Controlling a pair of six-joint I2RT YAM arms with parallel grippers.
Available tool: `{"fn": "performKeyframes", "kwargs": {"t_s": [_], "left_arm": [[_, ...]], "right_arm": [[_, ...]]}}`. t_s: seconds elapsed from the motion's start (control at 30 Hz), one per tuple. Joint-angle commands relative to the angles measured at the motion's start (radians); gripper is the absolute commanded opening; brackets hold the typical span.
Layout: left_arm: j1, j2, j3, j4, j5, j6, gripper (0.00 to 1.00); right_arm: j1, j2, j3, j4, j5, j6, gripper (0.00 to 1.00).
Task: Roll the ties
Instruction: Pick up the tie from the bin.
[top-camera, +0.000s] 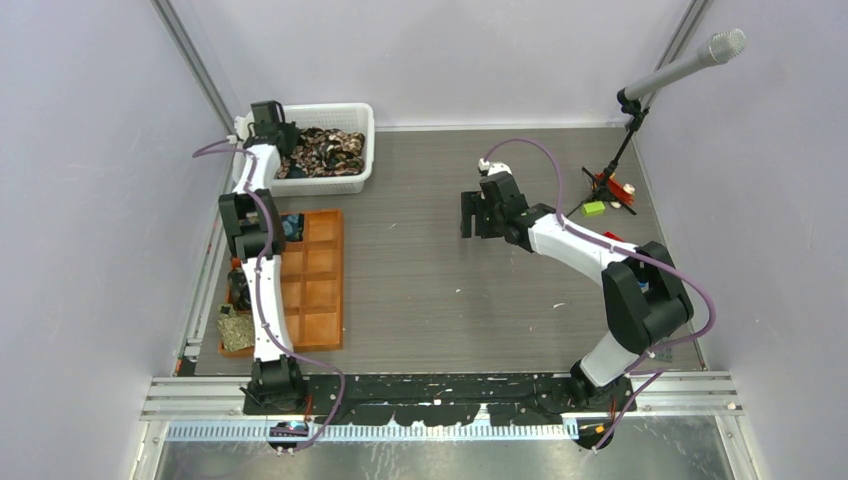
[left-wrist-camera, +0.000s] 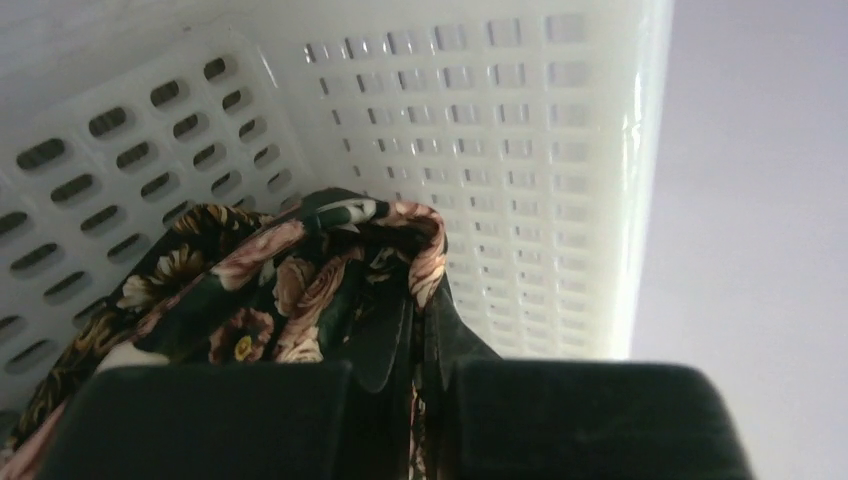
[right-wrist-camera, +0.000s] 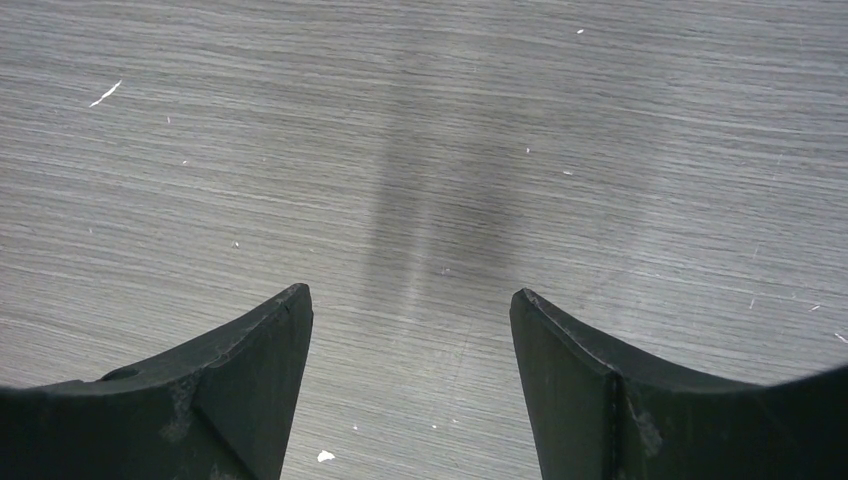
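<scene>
Table (top-camera: 430, 260): grey wood-grain top, flecked with small white specks, evenly lit, only soft shadows cast. Walls (top-camera: 80, 200): plain pale lilac, set along three sides of the table. Metal uprights (top-camera: 195, 65): mounted at its far corners. Microphone (top-camera: 700, 58): held on a stand above its far right corner.

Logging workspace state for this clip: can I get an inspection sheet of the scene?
Surface: grey wood-grain table, small white flecks.
Job's things: ties heaped in white basket; black floral tie at its corner; olive roll at orange tray.
Clutter: microphone stand, green and red items far right.
Hands: left hand shut on black floral tie; right hand open above bare table.
Cables: purple cable looped along each arm.
Surroundings: plain lilac walls.
</scene>
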Motion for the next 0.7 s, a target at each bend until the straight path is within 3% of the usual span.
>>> {"fn": "performKeyframes", "kwargs": {"t_s": [0.0, 0.33, 0.5, 0.67], "left_arm": [[0.005, -0.018, 0.018, 0.067, 0.033, 0.006, 0.00], [-0.013, -0.237, -0.012, 0.122, 0.146, 0.068, 0.00], [-0.060, -0.417, -0.093, 0.114, 0.206, 0.200, 0.00], [-0.130, -0.563, -0.107, -0.013, 0.243, 0.356, 0.00]], "right_arm": [[-0.002, 0.000, 0.043, 0.007, -0.003, -0.006, 0.77], [-0.003, -0.043, 0.017, 0.024, -0.011, -0.012, 0.74], [-0.001, -0.142, 0.047, -0.028, -0.024, 0.014, 0.74], [0.005, -0.309, 0.142, -0.141, 0.004, 0.046, 0.75]]}}
